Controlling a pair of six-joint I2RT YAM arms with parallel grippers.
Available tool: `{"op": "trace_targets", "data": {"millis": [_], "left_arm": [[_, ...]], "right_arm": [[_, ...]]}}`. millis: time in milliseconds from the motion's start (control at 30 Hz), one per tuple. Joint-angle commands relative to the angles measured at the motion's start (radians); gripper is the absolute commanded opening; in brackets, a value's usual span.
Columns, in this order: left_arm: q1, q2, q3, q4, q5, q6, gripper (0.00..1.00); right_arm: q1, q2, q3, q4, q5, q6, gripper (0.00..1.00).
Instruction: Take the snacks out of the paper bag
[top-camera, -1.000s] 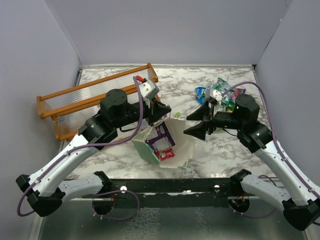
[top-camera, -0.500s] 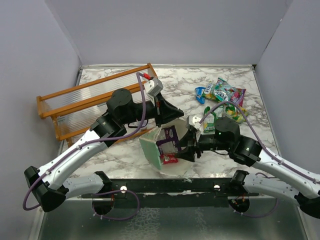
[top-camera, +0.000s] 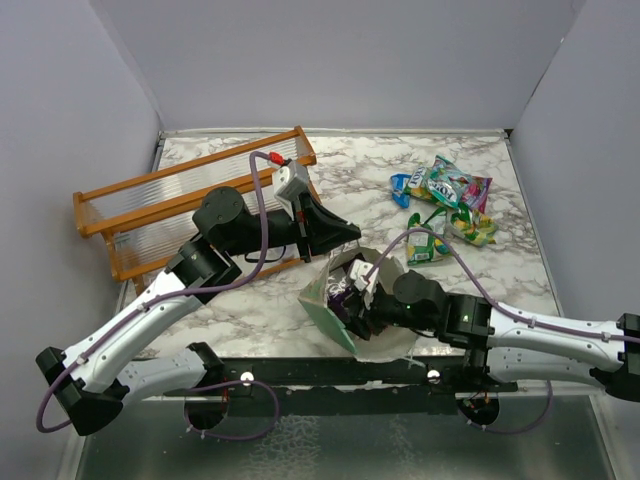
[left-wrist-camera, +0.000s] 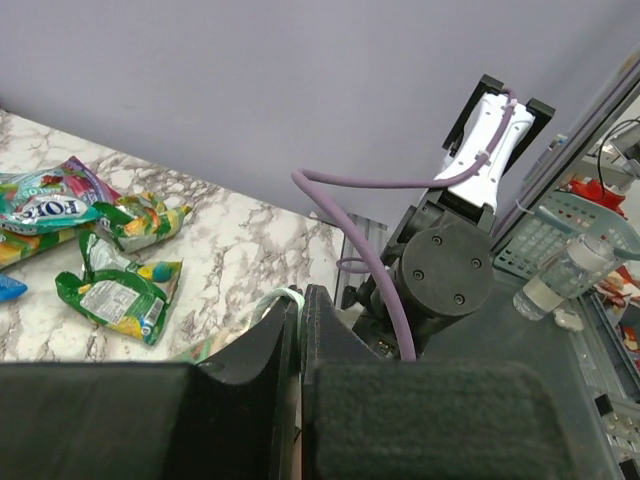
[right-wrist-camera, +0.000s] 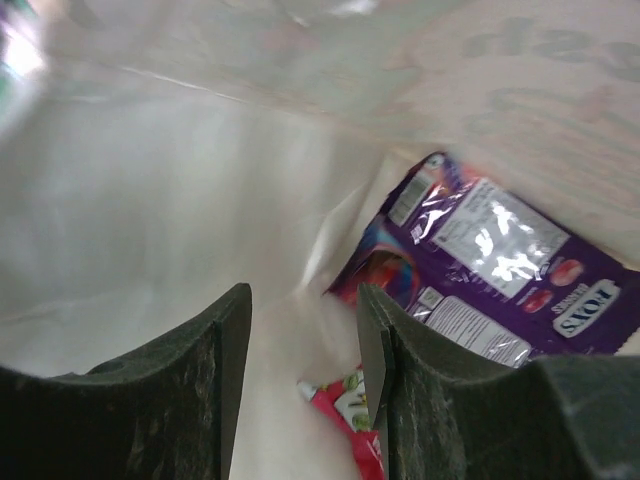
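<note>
Even bright light, soft shadows, glare on bag interior, blurred near foreground

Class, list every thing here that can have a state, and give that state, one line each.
paper bag, open and held up by its rim.
left gripper, shut on the paper bag's rim.
right gripper, open, inside the paper bag.
purple packet, inside the paper bag.
red packet, inside the paper bag.
other packets, out on the table.
</note>
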Motion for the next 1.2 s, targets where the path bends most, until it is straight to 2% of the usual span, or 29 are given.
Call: {"op": "trace_targets", "data": {"millis": [0,167,267,400,633,833,1000,1167], "left_arm": [[-0.001,-0.02,-0.002,0.07,0.027,0.036,0.0],[-0.002,-0.033,0.023,-0.003,-0.049,0.11,0.0],[-0.001,-0.025,0.071,-0.093,-0.139,0.145,0.0],[-0.001,-0.014,0.111,-0.185,-0.242,0.18,0.0],[-0.001,-0.008,0.08,-0.15,-0.242,0.174,0.0],[-0.001,-0.014,0.075,-0.134,-0.241,0.177,0.0],[-0.001,-0.013,0.097,-0.155,-0.254,0.18,0.0],[-0.002,-0.026,0.076,-0.154,-0.262,0.179,0.0]], "right_arm": [[0.006,-0.005,-0.062,0.117,0.123,-0.007,0.46],[0.006,0.078,-0.08,0.25,0.202,-0.024,0.47],[0.007,0.136,-0.051,0.259,0.239,-0.009,0.49],[0.006,0.18,-0.018,0.174,0.261,0.018,0.53],[0.007,0.193,0.071,-0.058,0.211,0.053,0.6],[0.006,0.285,0.117,-0.143,0.204,0.084,0.79],[0.007,0.421,0.199,-0.211,0.243,0.123,0.88],[0.005,0.48,0.214,-0.155,0.263,0.118,0.99]]}}
